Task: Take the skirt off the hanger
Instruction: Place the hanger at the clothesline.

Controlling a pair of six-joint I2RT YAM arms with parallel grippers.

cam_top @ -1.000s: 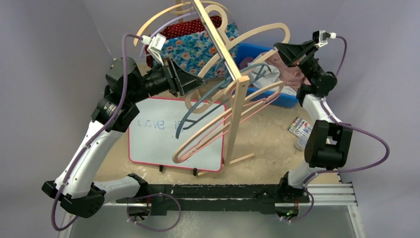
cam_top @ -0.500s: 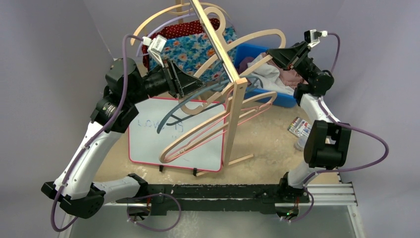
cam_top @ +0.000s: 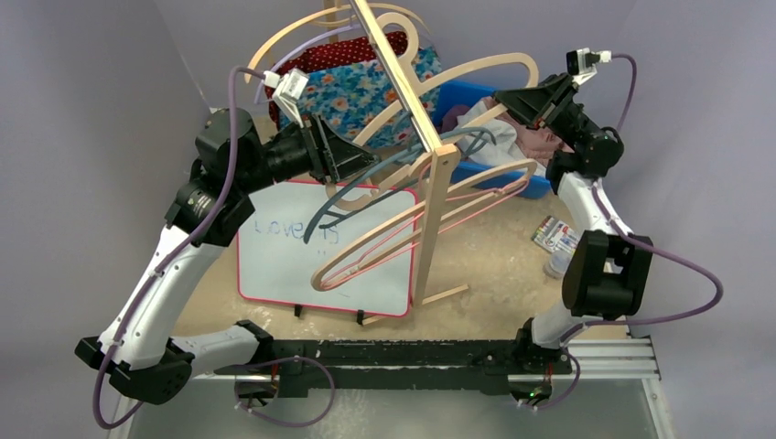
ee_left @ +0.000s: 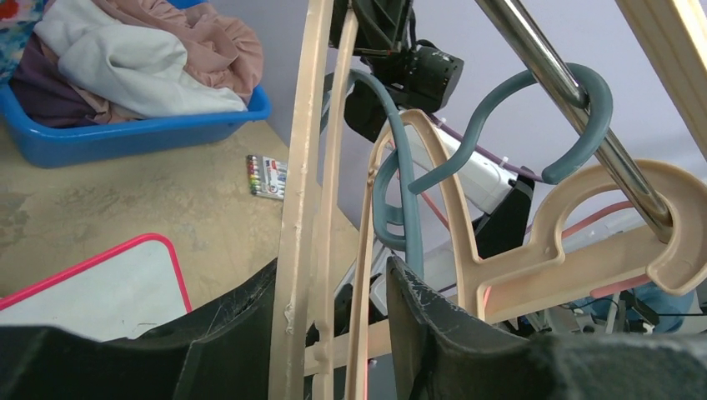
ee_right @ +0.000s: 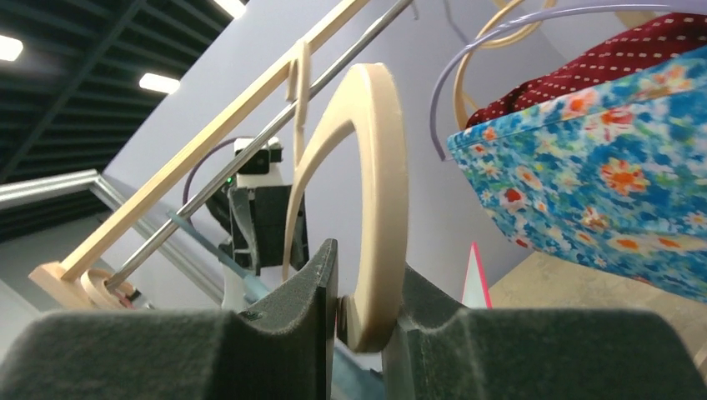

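Grip on beige hanger by right gripper, floral skirt off to its right.
The right fingers pressed both sides of the curved hanger rim. The skirt, under a red dotted cloth, hung near them and did not touch them. The left gripper stood released, jaws apart around thin hanger bars, with the skirt farther along the rack, beyond it.
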